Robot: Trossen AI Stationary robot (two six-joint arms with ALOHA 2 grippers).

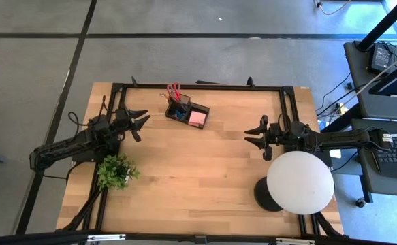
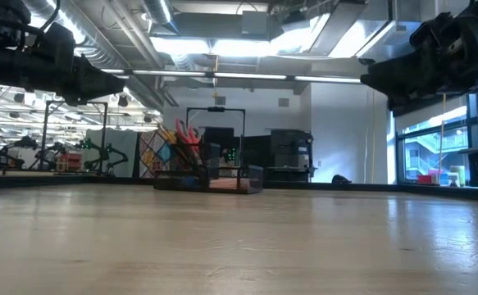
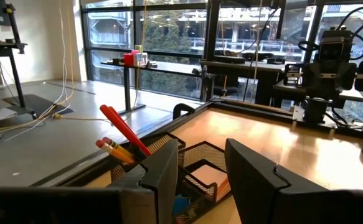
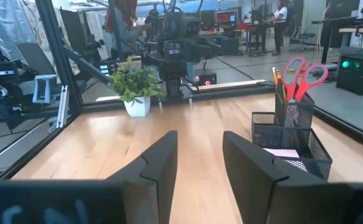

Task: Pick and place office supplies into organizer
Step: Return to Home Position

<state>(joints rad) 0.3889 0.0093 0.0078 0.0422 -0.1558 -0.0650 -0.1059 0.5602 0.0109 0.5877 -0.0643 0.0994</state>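
Nearest the front edge of the table (image 1: 205, 170), a green potted plant (image 1: 116, 171) stands toward the left corner. A white globe lamp (image 1: 299, 182) on its round black base (image 1: 265, 196) stands toward the right corner.

Behind the plant, close to the left edge, the left gripper (image 1: 141, 126) hangs in the air above the wood. Its fingers (image 3: 162, 177) are partly open with nothing between them. Close to the right edge, just behind the lamp, the right gripper (image 1: 249, 136) is likewise raised, its fingers (image 4: 159, 165) parted and empty (the two face each other, well apart).

Farthest back, just inside the far edge and left of its middle, sits the black mesh organizer (image 4: 287, 140), apart from both grippers. Its taller cup, on the end toward the far left corner, holds red-handled scissors (image 1: 173, 90) standing handles up, with pencils (image 3: 114, 149) eraser-end up beside them. The lower tray, joined on the side toward the right edge, holds a pink sticky-note pad (image 1: 197, 118). In the left wrist view a small blue block (image 3: 180, 204) shows through the mesh, though I cannot tell which compartment it lies in.
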